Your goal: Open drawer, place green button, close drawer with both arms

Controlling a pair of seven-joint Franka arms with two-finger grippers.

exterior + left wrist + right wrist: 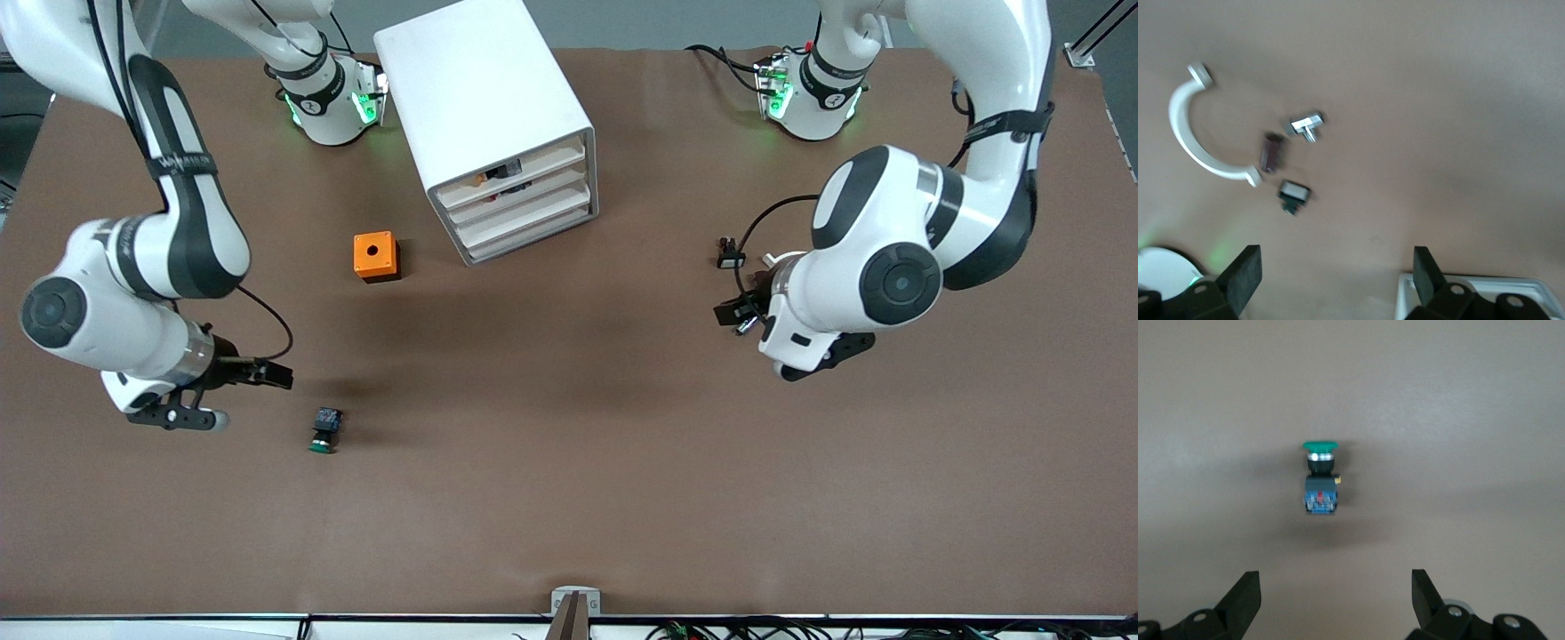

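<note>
The button (324, 429), with a black body and a green cap, lies on its side on the brown table toward the right arm's end. It also shows in the right wrist view (1320, 483). My right gripper (277, 375) (1333, 580) is open and empty, high over the table near the button. The white cabinet (484, 107) stands between the arms' bases. Its drawer (520, 197) under the topmost tray is shut. My left gripper (725, 313) (1335, 260) is open and empty over a few small parts on the table toward the left arm's end.
An orange box with a hole (375, 256) stands beside the cabinet. A black part with a white face (729, 258) (1295, 195) lies by my left gripper. The left wrist view also shows a white curved clamp (1188, 137) and a small metal piece (1305, 125).
</note>
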